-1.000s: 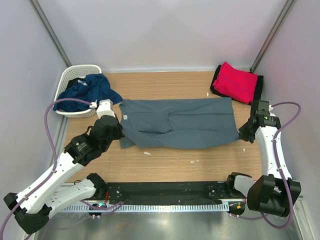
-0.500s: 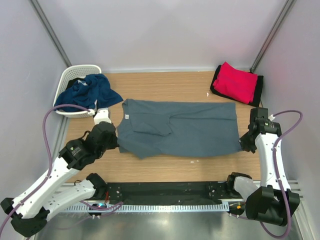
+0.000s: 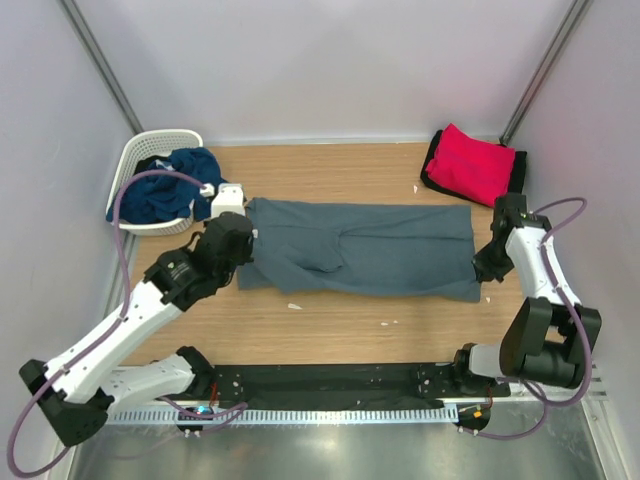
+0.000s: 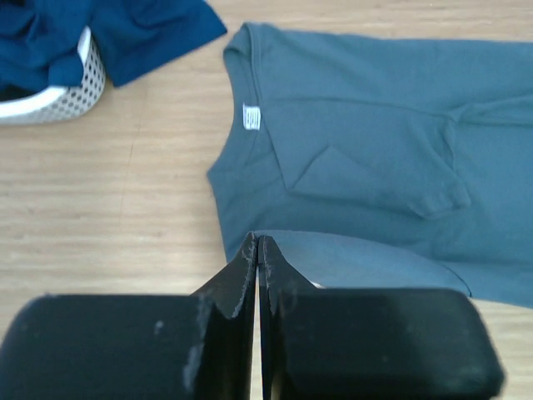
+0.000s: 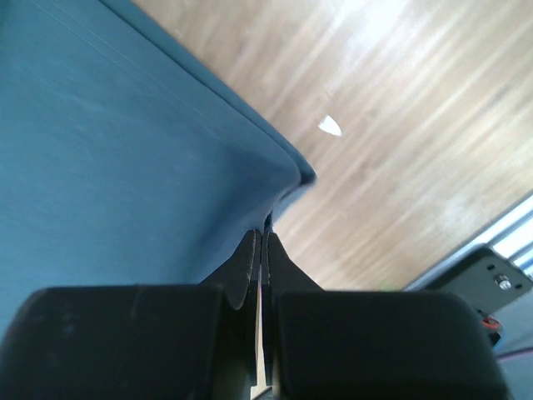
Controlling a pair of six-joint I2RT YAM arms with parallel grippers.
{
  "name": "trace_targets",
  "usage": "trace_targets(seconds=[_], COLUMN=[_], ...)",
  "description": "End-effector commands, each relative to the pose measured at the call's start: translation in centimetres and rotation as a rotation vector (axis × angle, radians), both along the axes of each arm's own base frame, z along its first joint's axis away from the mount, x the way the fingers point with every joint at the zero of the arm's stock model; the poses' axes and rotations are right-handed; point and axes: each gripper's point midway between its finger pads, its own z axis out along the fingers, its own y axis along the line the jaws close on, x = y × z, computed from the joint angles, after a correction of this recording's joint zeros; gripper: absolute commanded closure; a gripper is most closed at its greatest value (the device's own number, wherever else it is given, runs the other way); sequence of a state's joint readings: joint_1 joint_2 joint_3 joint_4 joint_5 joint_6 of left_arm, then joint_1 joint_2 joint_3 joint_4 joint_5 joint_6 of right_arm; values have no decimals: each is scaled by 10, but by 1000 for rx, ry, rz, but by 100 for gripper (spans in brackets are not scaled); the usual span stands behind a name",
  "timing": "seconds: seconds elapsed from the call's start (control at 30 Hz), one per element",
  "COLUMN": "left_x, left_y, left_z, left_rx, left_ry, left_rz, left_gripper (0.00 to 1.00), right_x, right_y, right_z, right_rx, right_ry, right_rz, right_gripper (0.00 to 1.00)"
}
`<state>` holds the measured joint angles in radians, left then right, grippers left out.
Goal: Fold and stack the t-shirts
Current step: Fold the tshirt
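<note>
A slate grey-blue t-shirt (image 3: 370, 250) lies spread across the middle of the table, collar to the left with its white label (image 4: 251, 117) showing. My left gripper (image 3: 250, 242) is shut on its near-left edge, and the pinched cloth (image 4: 358, 260) rises as a fold just past the tips (image 4: 258, 242). At the shirt's near-right corner my right gripper (image 3: 483, 268) is shut on the hem (image 5: 287, 179), which hangs from its tips (image 5: 260, 236). A bright red t-shirt (image 3: 470, 163) lies folded on a black one (image 3: 518, 178) at the back right.
A white lattice basket (image 3: 150, 142) stands at the back left with a navy blue t-shirt (image 3: 165, 190) spilling over its rim. Small white scraps (image 3: 293, 306) lie on the wooden table (image 3: 330, 325). Grey walls close in both sides and the back.
Both grippers first drew the shirt's near edge towards the arm bases, then moved back away from them. The left gripper now sits farther back and to the right, and the shirt looks narrower.
</note>
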<state>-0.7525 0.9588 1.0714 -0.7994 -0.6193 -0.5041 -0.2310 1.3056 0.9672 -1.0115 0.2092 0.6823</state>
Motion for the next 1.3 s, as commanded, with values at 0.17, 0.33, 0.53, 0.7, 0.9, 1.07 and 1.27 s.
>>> trace_targets(seconds=[0.17,0.33,0.53,0.7,0.9,1.07,1.27], left_x=[62,85,107,122,143,157,168], left_y=[-7,-21,-28,-32,-37,-35,-34], left_z=[23,28,19,15,9,2,1], left_rx=[15,15,70,72,67,67,67], left_ry=[-124,-159,-163,-160,-156,-142,-139], left_rz=[31,-29,-58,-49,-40,-16,-6], left_gripper=[100,100,100,100,100,100,100], right_x=[63,81,102,120,128,136,151], right_y=[-12,-16,-21,-26,-30,-32,-33], right_z=[4,-9,-14,-17,-23,-24,-16], right_rx=[-3,11,11,7,6,1,6], right_ry=[-96,-68,-75,-72,-55,-63,-99], right_rz=[45,61,82,98,101,103,103], right_gripper=[99,99,99,99,99,99,99])
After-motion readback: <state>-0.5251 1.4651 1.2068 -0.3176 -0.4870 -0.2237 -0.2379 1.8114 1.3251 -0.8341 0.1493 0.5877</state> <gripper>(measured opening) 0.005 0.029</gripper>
